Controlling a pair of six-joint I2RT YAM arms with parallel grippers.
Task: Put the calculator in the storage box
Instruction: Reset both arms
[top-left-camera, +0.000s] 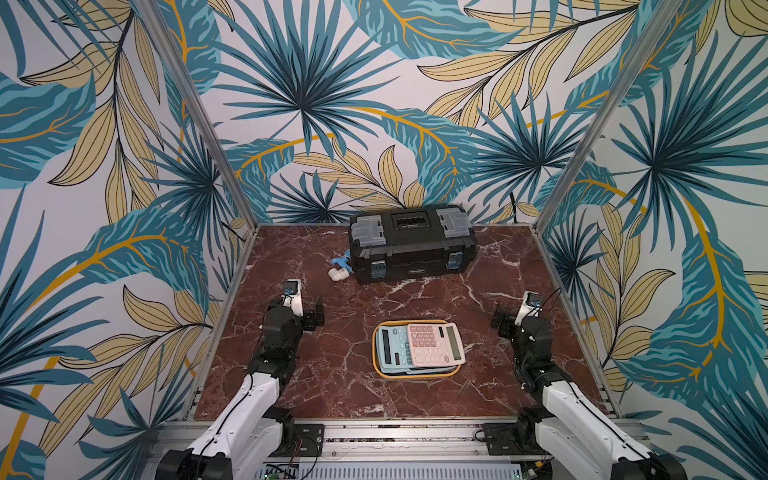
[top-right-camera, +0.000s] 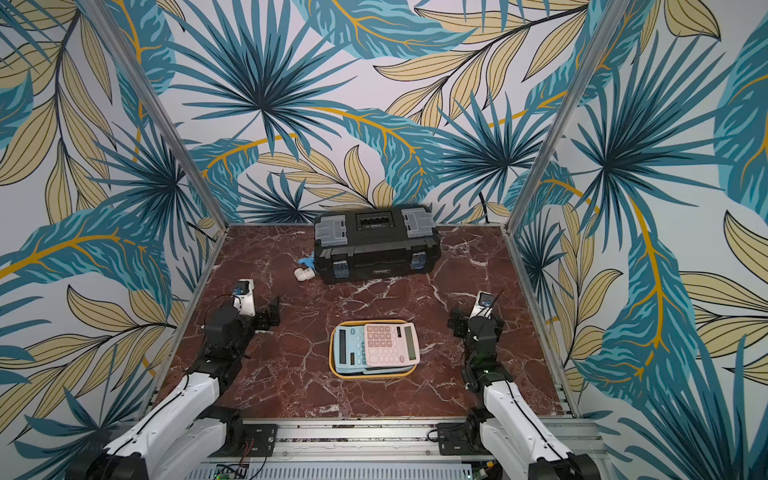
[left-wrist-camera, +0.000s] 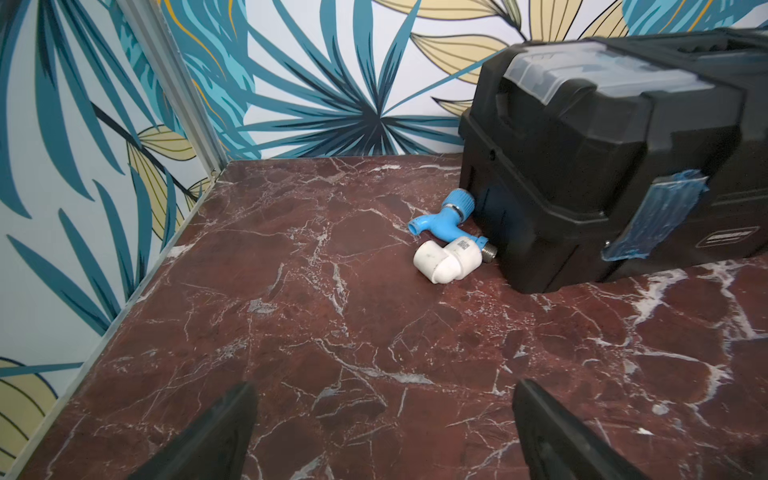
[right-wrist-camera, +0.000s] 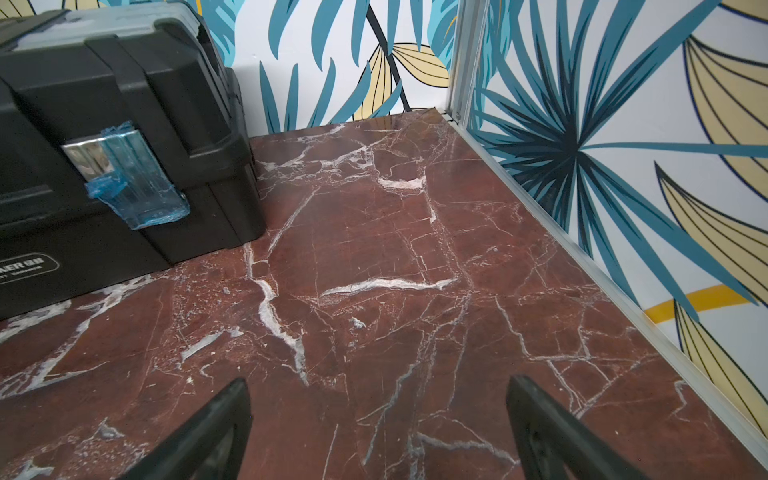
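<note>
one pink calculator (top-left-camera: 434, 344) lies atop one blue calculator (top-left-camera: 392, 345) in the single yellow tray (top-left-camera: 415, 375) on the marble table (top-left-camera: 332, 374). the left gripper (left-wrist-camera: 382, 395) and right gripper (right-wrist-camera: 378, 388) both hang spread wide, empty. one black toolbox (top-left-camera: 411, 249) stands behind.

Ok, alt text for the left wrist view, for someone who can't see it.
A black toolbox sits on a red marble table, a blue tap and white pipe elbow lying beside it. The left gripper, open, frames the foreground.
</note>
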